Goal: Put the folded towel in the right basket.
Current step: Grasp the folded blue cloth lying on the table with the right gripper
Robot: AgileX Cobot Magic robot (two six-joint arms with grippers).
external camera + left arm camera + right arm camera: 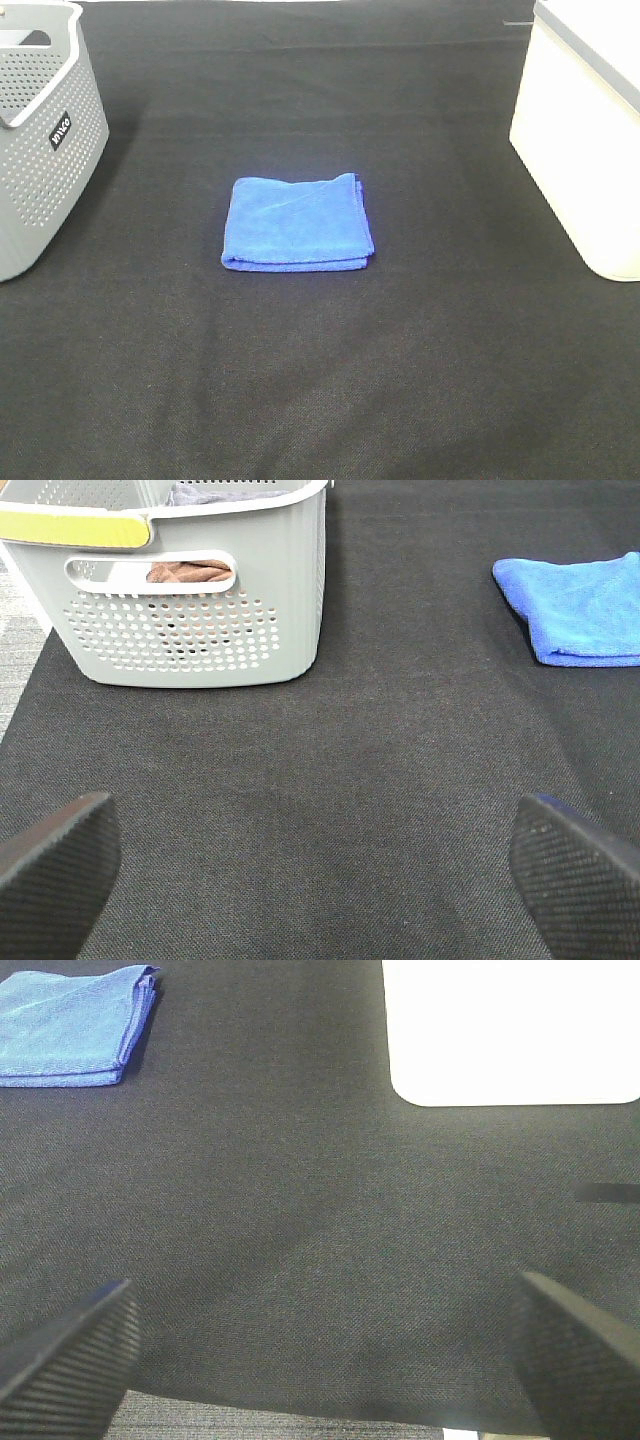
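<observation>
A folded blue towel (298, 224) lies flat on the black mat at the middle of the table. It also shows in the left wrist view (582, 608) and in the right wrist view (72, 1025). The right basket (590, 130) is white and stands at the right edge; its wall shows in the right wrist view (510, 1030). Neither arm appears in the exterior high view. My left gripper (315, 875) is open and empty, well away from the towel. My right gripper (325, 1360) is open and empty, also far from the towel.
A grey perforated basket (40, 130) stands at the left edge; the left wrist view shows it (190, 590) holding brown and grey cloths. The black mat (320, 380) covers the table.
</observation>
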